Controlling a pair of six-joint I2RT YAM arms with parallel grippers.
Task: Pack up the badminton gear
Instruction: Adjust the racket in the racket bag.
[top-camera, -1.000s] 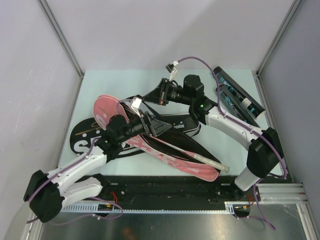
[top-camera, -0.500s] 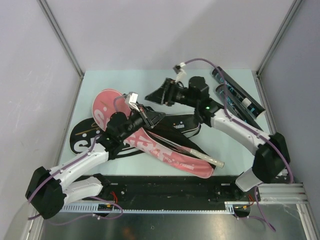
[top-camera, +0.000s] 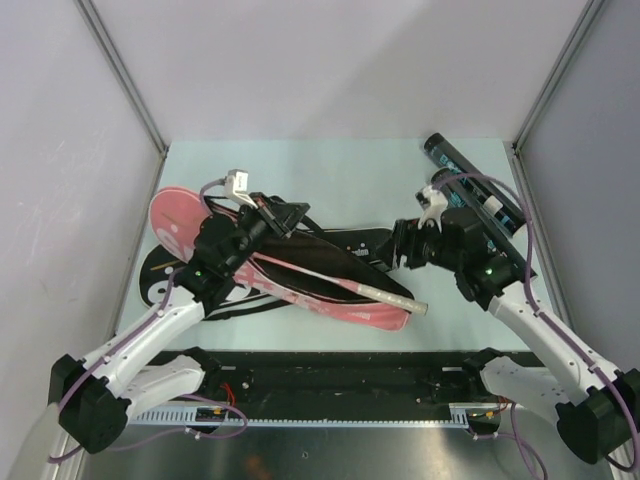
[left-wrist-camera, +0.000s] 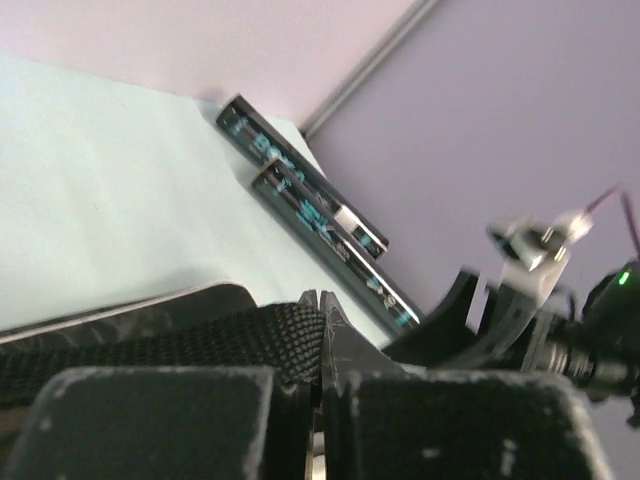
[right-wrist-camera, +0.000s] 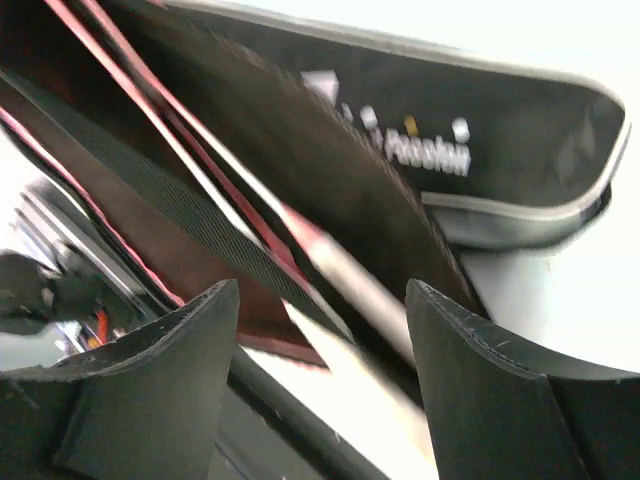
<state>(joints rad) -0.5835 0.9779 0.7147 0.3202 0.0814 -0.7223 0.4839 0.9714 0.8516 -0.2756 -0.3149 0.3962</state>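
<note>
- Top external view: pink-and-white racket with pale handle lies across a black cover mid-table; 2 teal-printed tubes lie far right.
- Left gripper: jaws clamped on the cover's woven strap.
- Right gripper: jaws spread, holding nothing, just beside the cover's right end.

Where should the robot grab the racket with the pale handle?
Probably the pale handle: it sticks out bare and straight, pointing to the right. The open right gripper could come down from above, with its fingers across the thin handle.
</note>
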